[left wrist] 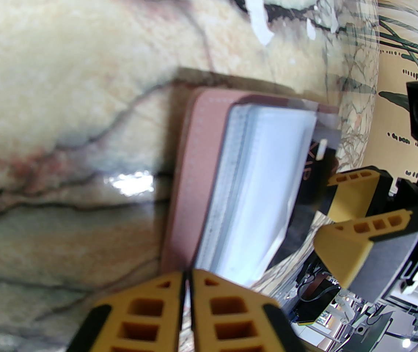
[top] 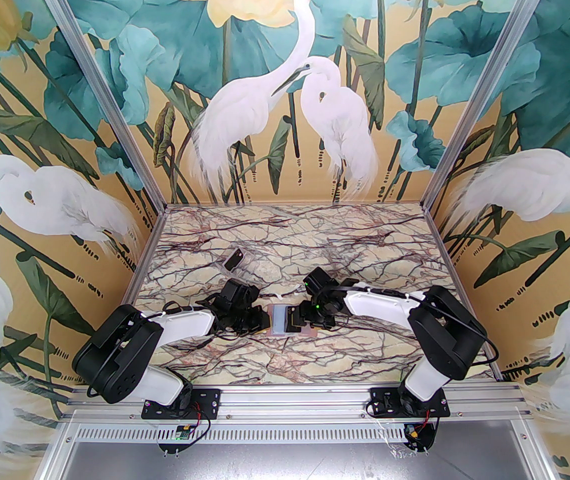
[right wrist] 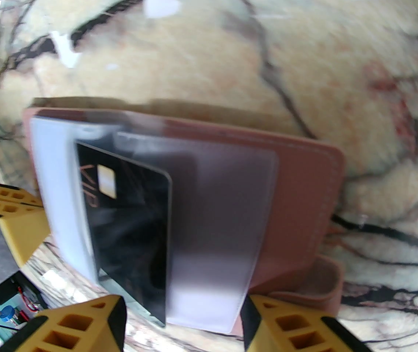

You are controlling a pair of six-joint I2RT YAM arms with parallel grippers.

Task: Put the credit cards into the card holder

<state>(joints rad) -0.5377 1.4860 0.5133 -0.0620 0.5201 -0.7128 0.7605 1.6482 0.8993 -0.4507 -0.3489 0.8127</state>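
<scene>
The pink card holder lies open on the marble between both grippers, its pale sleeves fanned up. A black credit card with gold lettering sits partly inside a clear sleeve, its near corner sticking out. My right gripper stands open just before that card and sleeve, fingers either side and not touching. My left gripper is shut, pinched at the holder's edge where the pink cover meets the sleeves. In the left wrist view the card pokes out toward the right gripper.
A small clear plastic box with a dark card in it sits behind the left gripper. Painted walls stand on three sides. Bare marble stretches toward the back, and small white flecks lie near the holder.
</scene>
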